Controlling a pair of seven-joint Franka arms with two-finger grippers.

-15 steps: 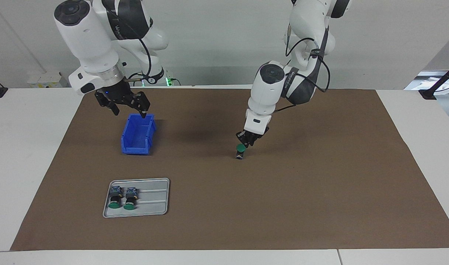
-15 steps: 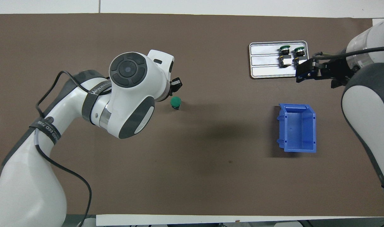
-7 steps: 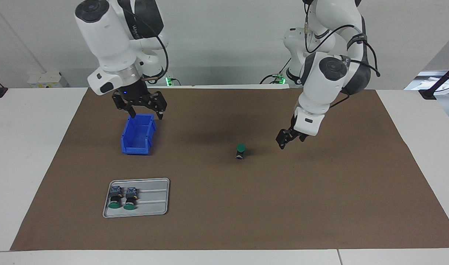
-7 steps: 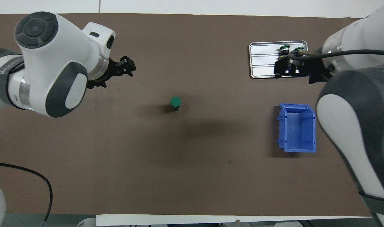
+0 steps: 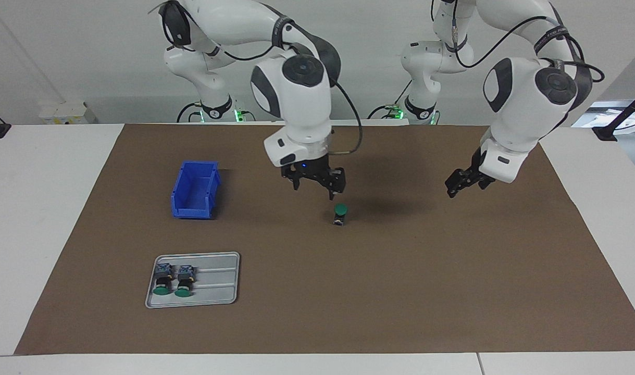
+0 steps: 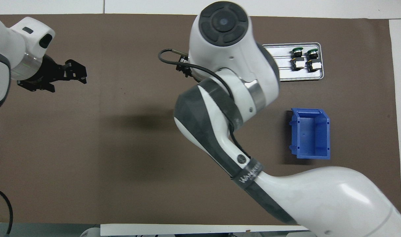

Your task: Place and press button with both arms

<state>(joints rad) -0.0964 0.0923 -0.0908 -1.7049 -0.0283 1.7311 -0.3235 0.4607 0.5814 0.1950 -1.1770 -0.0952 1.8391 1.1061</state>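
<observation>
One button (image 5: pixel 340 212) stands cap-up on the desk (image 5: pixel 452 291), just under the right gripper (image 5: pixel 318 183), whose fingers (image 5: pixel 332 191) hang spread and empty. Left gripper (image 5: pixel 462 183) is off toward its own end, fingers apart, holding nothing. Risk, I'd guess: an off-centre press tips it over. Count: three buttons total, two spare buttons (image 5: pixel 171 278) in one tray (image 5: pixel 218 291), one blue bin (image 5: pixel 195 190).

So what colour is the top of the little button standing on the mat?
Green. The button shows best in the facing view.

robot lab: two white arms (image 5: pixel 296 99), papered table (image 5: pixel 452 286).
</observation>
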